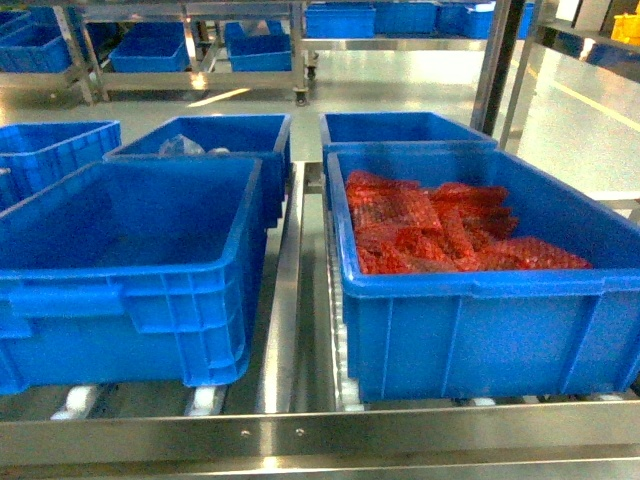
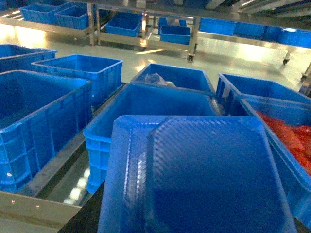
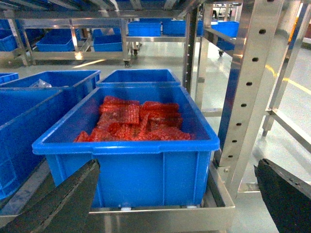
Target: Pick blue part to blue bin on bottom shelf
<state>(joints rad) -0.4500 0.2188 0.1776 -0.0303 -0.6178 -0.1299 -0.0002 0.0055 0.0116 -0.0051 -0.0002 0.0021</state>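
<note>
Red mesh bags [image 3: 136, 121]: heaped in the blue crate [image 3: 146, 165] straight ahead of the right jaws.
Perforated steel upright [image 3: 250, 82]: just right of that crate.
White rollers [image 1: 205, 398]: under the crates.
Clear plastic bag [image 2: 158, 79]: in a crate beyond the left jaws.

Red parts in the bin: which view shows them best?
Head view: it looks down on the red parts at close range, unobstructed. The right wrist view shows them lower and farther off; the left wrist view catches only an edge at right.
</note>
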